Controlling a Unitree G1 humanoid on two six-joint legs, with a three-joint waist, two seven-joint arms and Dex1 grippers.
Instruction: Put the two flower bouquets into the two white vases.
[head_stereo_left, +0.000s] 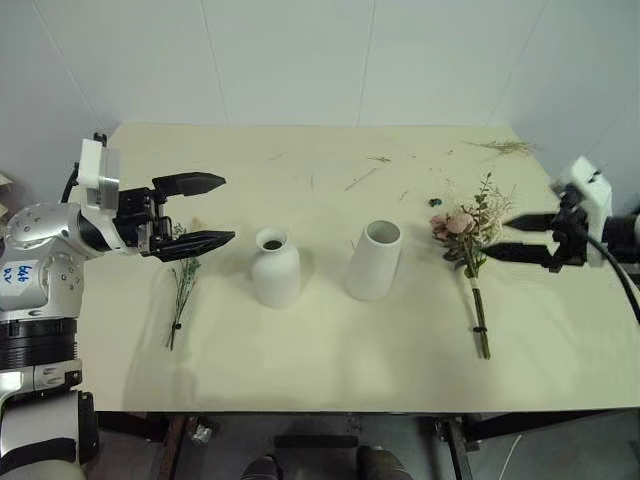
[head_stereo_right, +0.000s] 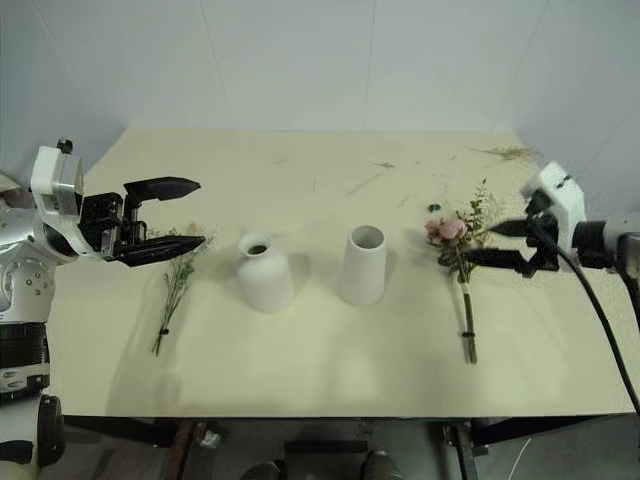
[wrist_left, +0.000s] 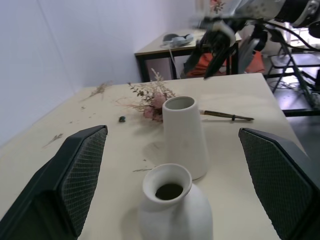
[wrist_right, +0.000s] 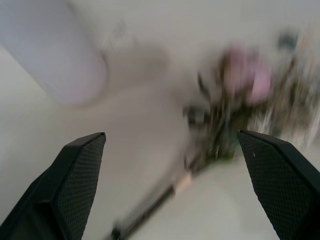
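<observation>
Two white vases stand mid-table: a short narrow-necked vase (head_stereo_left: 274, 267) on the left and a taller wide-mouthed vase (head_stereo_left: 374, 260) to its right. The large bouquet (head_stereo_left: 468, 238) with pink roses lies flat on the right, stems toward the front edge. The small green-and-yellow bouquet (head_stereo_left: 183, 287) lies flat on the left. My left gripper (head_stereo_left: 200, 212) hovers open above the small bouquet's top, pointing toward the vases. At the right side, my right gripper (head_stereo_left: 508, 236) is open just right of the large bouquet's blooms, holding nothing.
The cream table (head_stereo_left: 330, 370) carries loose dried twig scraps (head_stereo_left: 505, 147) near its back right corner and centre back. A small dark bit (head_stereo_left: 436, 202) lies behind the large bouquet. Desks and chairs (wrist_left: 210, 45) stand beyond the table's right end.
</observation>
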